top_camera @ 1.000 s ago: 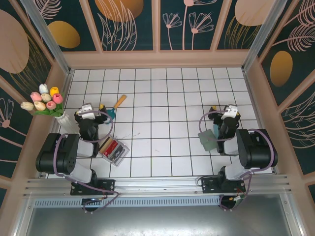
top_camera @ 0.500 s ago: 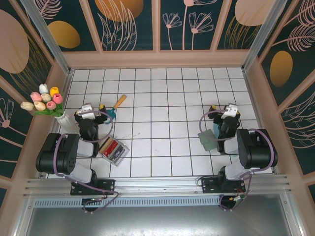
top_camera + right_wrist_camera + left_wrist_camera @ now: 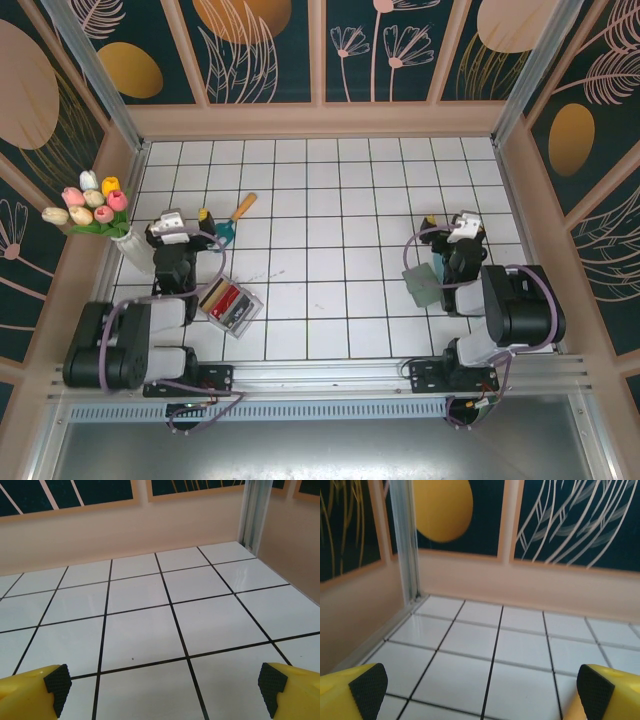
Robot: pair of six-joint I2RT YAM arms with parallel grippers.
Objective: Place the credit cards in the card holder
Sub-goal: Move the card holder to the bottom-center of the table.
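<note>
The few thin rectangular plastic credit cards (image 3: pixel 229 300), red and dark, lie in a clear plastic tray (image 3: pixel 250 313) on the white tiled table (image 3: pixel 330 200), just beside the left arm (image 3: pixel 165 300). The flat sage-green rectangular card holder (image 3: pixel 420 284) lies on the tiles against the right arm (image 3: pixel 505 300), well apart from the cards. The left gripper (image 3: pixel 480 690) and right gripper (image 3: pixel 165 686) each stand with yellow, black-padded fingers (image 3: pixel 367 687) spread wide apart over the tiles.

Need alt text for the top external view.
Credit cards lie in a clear tray by the left gripper; the sage-green card holder lies by the right gripper. Both are open and empty over the white tiled table.
</note>
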